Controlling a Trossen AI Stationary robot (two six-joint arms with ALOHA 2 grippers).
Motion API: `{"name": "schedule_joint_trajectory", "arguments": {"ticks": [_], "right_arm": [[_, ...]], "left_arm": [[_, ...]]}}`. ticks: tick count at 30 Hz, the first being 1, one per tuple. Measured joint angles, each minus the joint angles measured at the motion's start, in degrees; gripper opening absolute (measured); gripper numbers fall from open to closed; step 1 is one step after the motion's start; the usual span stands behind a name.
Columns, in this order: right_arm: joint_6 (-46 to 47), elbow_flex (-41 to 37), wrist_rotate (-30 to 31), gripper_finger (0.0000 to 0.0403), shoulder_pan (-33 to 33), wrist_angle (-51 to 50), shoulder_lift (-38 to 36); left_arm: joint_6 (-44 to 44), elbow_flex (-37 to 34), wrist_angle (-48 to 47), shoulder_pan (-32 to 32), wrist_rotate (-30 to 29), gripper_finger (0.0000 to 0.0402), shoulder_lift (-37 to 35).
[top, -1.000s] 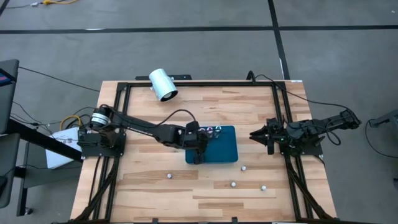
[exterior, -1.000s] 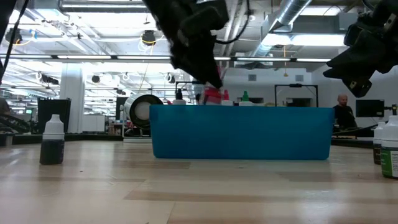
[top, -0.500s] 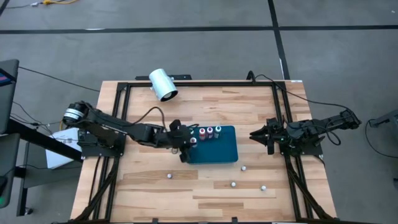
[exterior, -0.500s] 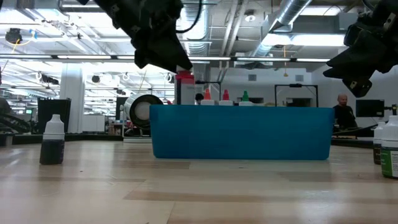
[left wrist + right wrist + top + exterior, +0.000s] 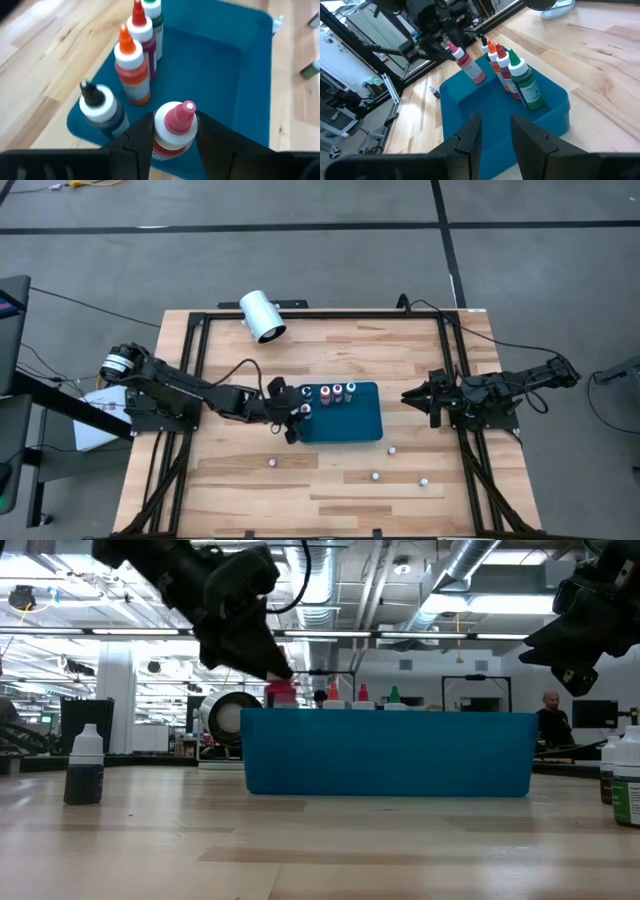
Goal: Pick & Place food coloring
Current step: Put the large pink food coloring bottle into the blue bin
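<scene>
Left to right: the left gripper (image 5: 297, 418), fingers clamped on a pink-capped food coloring bottle (image 5: 172, 131), has drawn back from above the teal tray (image 5: 362, 430) to its left corner, holding the bottle beside the four bottles (image 5: 337, 392) standing inside. Loose bottles (image 5: 375, 475) remain on the table (image 5: 400, 360). The right gripper (image 5: 415, 397) waits right of the tray, fingers near together, empty.

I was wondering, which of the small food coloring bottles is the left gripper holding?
The pink-capped bottle, clamped between the left gripper fingers over the teal tray corner. The black-, orange-, red- and green-capped bottles stand free in a row inside the tray.
</scene>
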Motion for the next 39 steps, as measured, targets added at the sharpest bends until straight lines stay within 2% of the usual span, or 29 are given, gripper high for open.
{"name": "schedule_joint_trajectory", "arguments": {"ticks": [18, 39], "right_arm": [[1.0, 0.0, 0.0, 0.0092, 0.0, -0.1, 0.0], [1.0, 0.0, 0.0, 0.0092, 0.0, 0.0, 0.0]], "left_arm": [[-2.1, -5.9, 7.2, -0.1, -2.1, 0.0121, 0.1], [0.5, -6.4, 7.4, 0.1, -2.0, 0.0132, 0.1]]}}
